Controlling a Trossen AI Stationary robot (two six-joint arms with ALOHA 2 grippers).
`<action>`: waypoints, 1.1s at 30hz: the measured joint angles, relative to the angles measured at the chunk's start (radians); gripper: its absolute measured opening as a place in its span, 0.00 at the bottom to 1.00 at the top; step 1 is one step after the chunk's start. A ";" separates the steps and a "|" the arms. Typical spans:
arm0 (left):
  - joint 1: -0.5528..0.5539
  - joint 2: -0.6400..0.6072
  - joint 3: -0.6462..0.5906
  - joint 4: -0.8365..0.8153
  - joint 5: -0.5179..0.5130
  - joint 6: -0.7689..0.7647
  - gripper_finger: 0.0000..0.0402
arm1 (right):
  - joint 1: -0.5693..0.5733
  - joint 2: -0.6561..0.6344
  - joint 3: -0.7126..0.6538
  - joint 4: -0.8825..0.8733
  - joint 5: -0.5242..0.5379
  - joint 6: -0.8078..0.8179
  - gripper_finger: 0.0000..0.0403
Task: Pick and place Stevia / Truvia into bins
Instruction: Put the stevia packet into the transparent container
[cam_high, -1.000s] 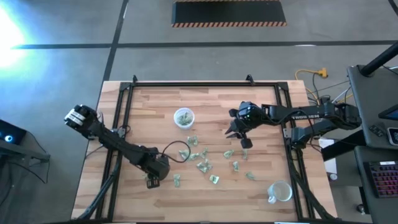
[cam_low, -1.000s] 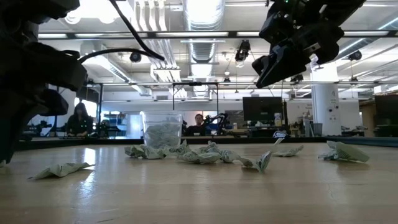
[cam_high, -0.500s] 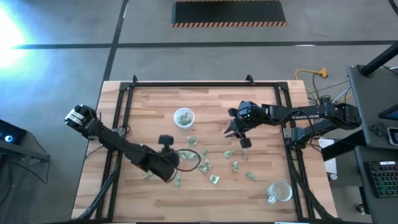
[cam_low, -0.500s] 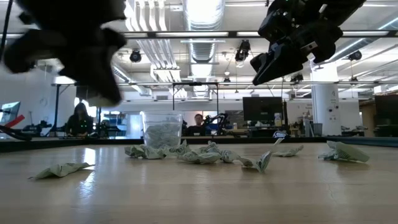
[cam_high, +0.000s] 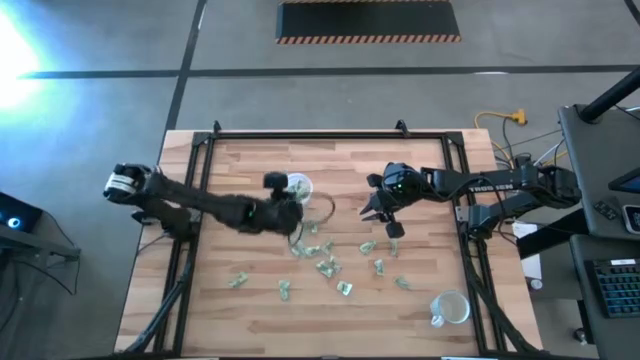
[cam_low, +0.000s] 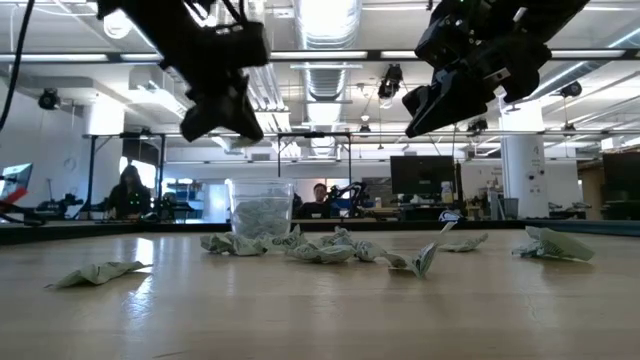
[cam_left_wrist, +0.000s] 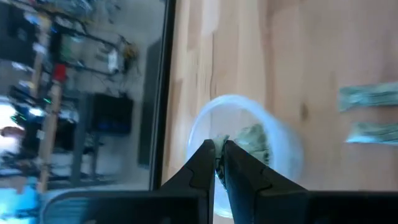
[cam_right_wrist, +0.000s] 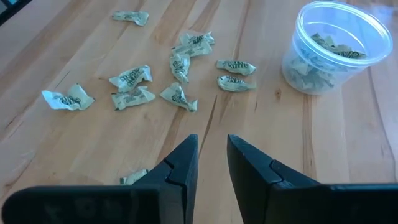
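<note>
Left gripper (cam_left_wrist: 217, 163) is pinched on a sachet (cam_left_wrist: 217, 148) right over the cup (cam_high: 297, 187) on the worktop (cam_high: 430, 310). Next it probably just lets go. Right gripper (cam_right_wrist: 211, 163) hovers slightly open, empty.

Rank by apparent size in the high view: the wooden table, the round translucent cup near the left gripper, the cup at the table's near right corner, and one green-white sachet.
1. Wooden table.
2 and 3. Corner cup and cup beside the left gripper: alike, and the arm partly hides the second, so no ranking.
4. Sachet, smallest.
</note>
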 joint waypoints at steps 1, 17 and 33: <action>0.034 -0.004 -0.001 0.011 0.032 0.016 0.03 | 0.000 0.000 -0.001 0.000 0.000 0.000 0.19; 0.320 -0.009 -0.015 0.097 0.335 0.142 0.03 | 0.000 0.000 -0.003 0.004 0.000 -0.003 0.19; 0.337 -0.009 -0.015 0.100 0.400 0.142 0.23 | 0.000 0.000 -0.003 0.007 0.000 0.000 0.19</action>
